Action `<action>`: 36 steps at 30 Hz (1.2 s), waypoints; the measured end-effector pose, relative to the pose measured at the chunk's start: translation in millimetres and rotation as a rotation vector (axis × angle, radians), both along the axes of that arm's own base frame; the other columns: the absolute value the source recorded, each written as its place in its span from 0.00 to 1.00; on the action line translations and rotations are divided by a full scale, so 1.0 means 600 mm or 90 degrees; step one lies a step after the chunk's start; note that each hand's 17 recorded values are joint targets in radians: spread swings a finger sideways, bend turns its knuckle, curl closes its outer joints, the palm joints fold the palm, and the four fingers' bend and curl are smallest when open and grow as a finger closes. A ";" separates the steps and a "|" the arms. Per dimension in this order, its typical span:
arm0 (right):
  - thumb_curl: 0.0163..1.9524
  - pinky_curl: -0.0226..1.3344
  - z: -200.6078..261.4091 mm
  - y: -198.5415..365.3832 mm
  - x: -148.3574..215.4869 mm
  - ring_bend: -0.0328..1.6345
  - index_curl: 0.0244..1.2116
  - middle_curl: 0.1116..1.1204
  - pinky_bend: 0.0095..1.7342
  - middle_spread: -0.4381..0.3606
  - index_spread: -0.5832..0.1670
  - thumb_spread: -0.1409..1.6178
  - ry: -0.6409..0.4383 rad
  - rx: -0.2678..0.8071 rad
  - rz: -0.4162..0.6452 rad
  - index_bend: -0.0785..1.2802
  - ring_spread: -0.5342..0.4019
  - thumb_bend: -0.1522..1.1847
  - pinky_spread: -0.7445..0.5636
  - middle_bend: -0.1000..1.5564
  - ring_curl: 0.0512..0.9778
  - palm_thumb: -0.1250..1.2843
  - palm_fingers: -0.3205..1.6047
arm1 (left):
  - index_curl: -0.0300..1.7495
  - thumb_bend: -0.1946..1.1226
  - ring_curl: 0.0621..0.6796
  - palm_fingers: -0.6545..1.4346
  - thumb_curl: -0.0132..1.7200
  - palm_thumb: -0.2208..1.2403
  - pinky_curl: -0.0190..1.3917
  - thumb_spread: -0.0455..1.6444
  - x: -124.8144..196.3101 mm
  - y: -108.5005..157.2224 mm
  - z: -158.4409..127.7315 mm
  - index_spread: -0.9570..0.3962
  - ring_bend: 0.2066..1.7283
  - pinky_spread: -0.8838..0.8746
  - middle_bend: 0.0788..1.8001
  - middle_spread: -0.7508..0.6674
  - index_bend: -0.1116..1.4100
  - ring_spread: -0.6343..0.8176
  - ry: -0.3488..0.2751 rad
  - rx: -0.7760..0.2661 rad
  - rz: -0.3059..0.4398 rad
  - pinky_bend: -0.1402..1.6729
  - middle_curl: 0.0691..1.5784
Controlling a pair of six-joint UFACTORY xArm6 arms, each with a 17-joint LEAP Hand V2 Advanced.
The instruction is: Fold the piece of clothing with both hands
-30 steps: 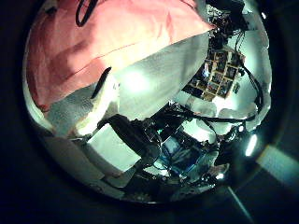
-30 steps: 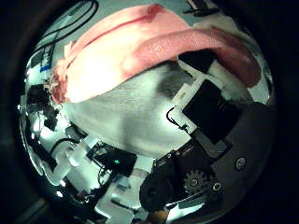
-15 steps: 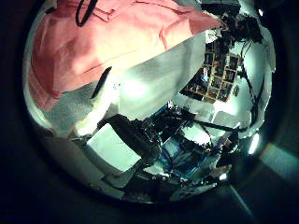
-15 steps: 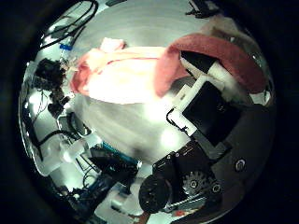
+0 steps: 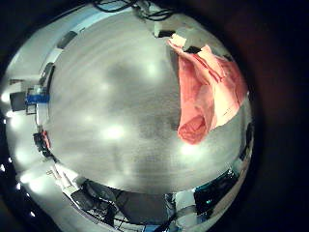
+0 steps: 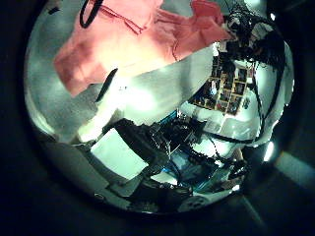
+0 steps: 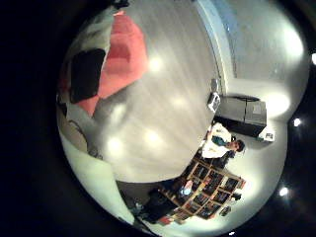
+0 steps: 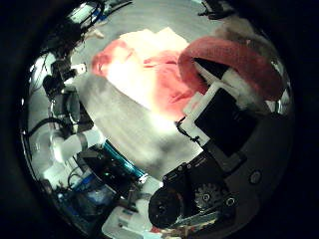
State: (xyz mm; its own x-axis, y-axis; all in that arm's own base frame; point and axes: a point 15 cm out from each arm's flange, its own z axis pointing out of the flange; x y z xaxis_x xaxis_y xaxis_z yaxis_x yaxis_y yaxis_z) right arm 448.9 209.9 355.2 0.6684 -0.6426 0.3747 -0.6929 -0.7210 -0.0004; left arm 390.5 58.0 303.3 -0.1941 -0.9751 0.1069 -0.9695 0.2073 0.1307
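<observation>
Lifting garment (image 8: pixel 150 75): my right hand (image 8: pixel 224 110) pinches its edge; left grip unclear. I'd raise both evenly.

The piece of clothing (image 5: pixel 205 92) is pink and thin; it lies crumpled and partly doubled over on the grey table (image 5: pixel 116 106); one edge is lifted off it

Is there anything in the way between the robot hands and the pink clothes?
Nothing visible. The pink clothing already drapes over the right robot hand, and it hangs right beside the left robot hand.
</observation>
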 end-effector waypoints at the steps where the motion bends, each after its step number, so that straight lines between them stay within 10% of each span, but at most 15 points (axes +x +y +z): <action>1: 0.44 0.88 -0.006 0.021 0.002 0.85 0.84 0.88 0.68 0.30 0.37 0.69 -0.005 -0.004 0.018 0.88 0.27 0.11 0.37 0.86 0.93 0.85 0.60 | 0.29 0.14 0.23 0.46 0.20 0.54 0.28 0.74 -0.002 0.012 0.004 0.65 0.24 0.66 0.06 0.61 0.20 0.57 -0.003 0.001 0.009 0.21 0.18; 21: 0.46 0.89 -0.060 0.236 0.037 0.83 0.85 0.88 0.67 0.30 0.37 0.69 -0.049 0.042 0.142 0.87 0.26 0.11 0.37 0.86 0.95 0.84 0.61 | 0.29 0.14 0.22 0.46 0.20 0.54 0.27 0.73 -0.067 0.167 0.018 0.65 0.24 0.65 0.06 0.60 0.20 0.57 -0.015 0.002 0.129 0.20 0.18; 36: 0.40 0.87 -0.057 0.311 0.039 0.83 0.85 0.88 0.67 0.29 0.35 0.75 -0.049 0.194 0.157 0.82 0.27 0.10 0.36 0.81 0.93 0.72 0.59 | 0.29 0.14 0.22 0.46 0.21 0.54 0.27 0.73 -0.069 0.164 0.005 0.65 0.24 0.65 0.06 0.60 0.20 0.57 -0.002 -0.002 0.132 0.21 0.18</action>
